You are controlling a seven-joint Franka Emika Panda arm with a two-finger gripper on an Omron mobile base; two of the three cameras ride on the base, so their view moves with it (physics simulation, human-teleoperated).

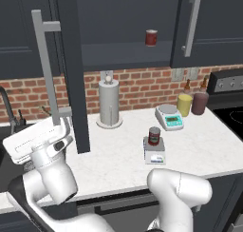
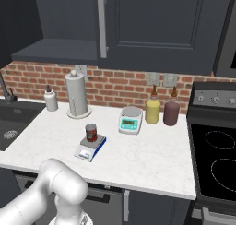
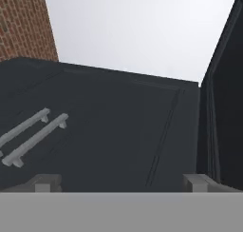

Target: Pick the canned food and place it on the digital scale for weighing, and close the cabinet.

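The canned food, a dark red tin, stands upright on the small grey digital scale at the middle of the counter. The left door of the dark cabinet hangs wide open, edge-on toward me, its long bar handle facing left. My white hand is low beside that door's bottom end, far left of the scale. In the hand view my gripper is open, its fingertips wide apart with nothing between them, facing dark panels.
A light-rimmed red can sits on the open cabinet shelf. On the counter are a white round-plate scale, a paper towel holder, a yellow jar and a dark red jar. Stove right, sink left.
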